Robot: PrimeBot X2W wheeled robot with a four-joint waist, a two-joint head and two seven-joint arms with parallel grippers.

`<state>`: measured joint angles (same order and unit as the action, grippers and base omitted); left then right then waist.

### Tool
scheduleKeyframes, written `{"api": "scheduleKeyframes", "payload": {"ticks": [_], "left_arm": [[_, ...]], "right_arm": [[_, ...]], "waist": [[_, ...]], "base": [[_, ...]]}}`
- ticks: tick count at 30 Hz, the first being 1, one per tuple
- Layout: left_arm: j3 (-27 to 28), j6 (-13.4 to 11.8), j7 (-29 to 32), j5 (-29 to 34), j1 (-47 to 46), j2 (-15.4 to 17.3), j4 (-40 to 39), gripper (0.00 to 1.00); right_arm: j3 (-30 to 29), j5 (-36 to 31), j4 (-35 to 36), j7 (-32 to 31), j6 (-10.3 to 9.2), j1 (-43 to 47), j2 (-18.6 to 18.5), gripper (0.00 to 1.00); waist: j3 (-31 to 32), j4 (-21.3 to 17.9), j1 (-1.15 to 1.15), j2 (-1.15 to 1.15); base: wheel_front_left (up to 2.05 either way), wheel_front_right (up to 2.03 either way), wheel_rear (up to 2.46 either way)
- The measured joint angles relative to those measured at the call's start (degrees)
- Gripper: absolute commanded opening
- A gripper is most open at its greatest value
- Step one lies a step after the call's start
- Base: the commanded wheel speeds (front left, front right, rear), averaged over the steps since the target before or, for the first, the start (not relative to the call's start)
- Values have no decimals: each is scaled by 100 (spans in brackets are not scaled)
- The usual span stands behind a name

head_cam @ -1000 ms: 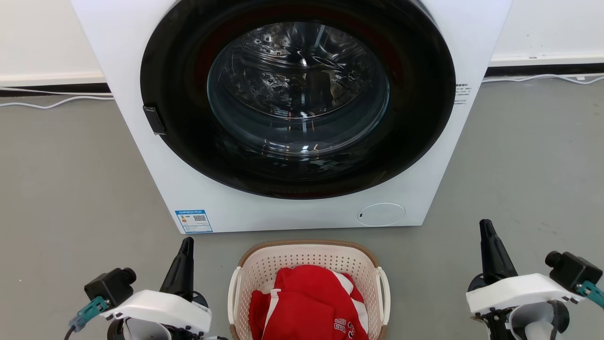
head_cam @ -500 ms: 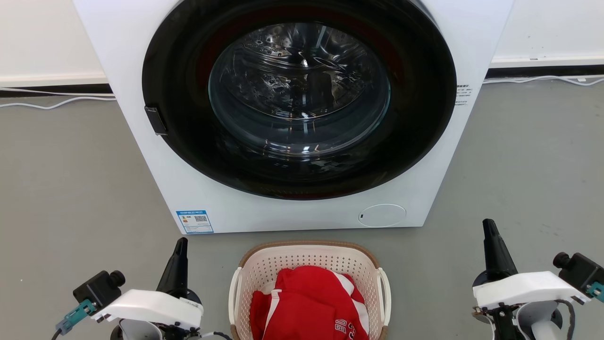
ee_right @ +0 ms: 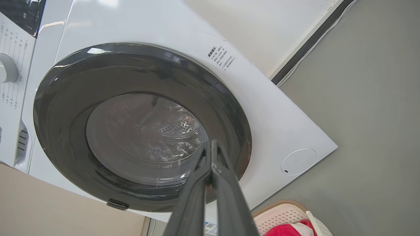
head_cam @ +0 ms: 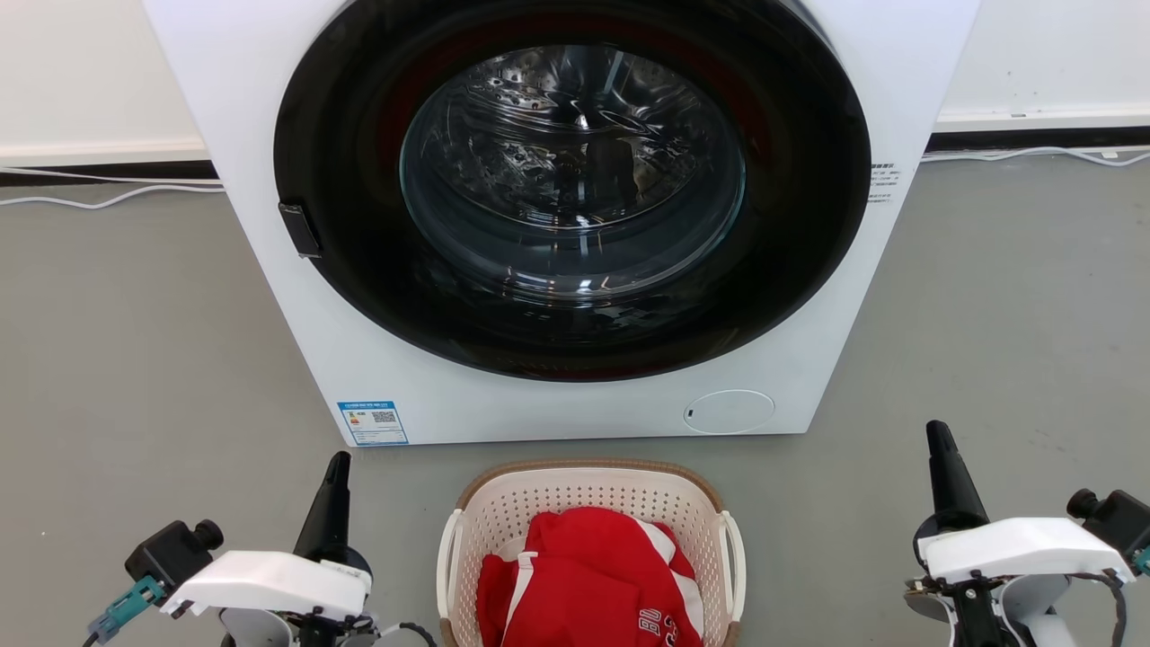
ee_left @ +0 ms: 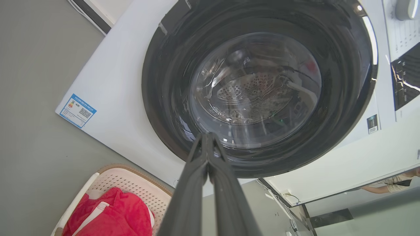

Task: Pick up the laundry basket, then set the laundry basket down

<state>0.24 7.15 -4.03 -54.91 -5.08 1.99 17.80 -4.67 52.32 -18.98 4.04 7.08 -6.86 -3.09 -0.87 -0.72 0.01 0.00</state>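
Note:
The cream-white laundry basket [head_cam: 588, 499] with a brown rim and white loop handles sits on the grey floor at the bottom centre, holding red and white clothing [head_cam: 584, 584]. It also peeks in as the basket [ee_left: 131, 180] at lower left and the basket [ee_right: 285, 211] at lower right of the wrist views. My left gripper [head_cam: 337, 467] hangs to the basket's left, fingers together and empty. My right gripper [head_cam: 937, 436] hangs well to its right, also shut and empty. Neither touches the basket.
A white front-loading washing machine [head_cam: 377, 359] with a closed dark round door [head_cam: 575, 189] stands right behind the basket. White cables [head_cam: 99, 193] run along the wall base. Grey floor [head_cam: 135, 359] lies open on both sides.
Both grippers have stayed nearly in place. The basket has not moved; the picture shifted a little.

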Motion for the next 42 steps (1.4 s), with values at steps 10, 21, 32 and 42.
{"api": "scheduleKeyframes", "payload": {"ticks": [10, 21, 32, 42], "left_arm": [[79, 0, 165, -601, 0, 1, -36, 0], [154, 0, 350, -1191, 0, 3, -77, 0], [238, 0, 539, -1891, 0, 4, -102, 0], [316, 0, 705, -2475, 0, 5, -125, 0]], "right_arm": [[-57, 630, 37, -163, 0, 6, 5, 0], [-89, 1252, 129, -325, 0, 23, 10, 0], [-131, 2009, 164, -483, 0, 108, 14, 0], [-218, 2636, 196, -668, 0, 109, 19, 0]], "waist": [[11, 12, 0, 0], [23, 23, 0, 0], [36, 37, 0, 0], [47, 49, 0, 0]], "base": [[0, 0, 0], [0, 0, 0], [0, 0, 0], [0, 0, 0]]}}
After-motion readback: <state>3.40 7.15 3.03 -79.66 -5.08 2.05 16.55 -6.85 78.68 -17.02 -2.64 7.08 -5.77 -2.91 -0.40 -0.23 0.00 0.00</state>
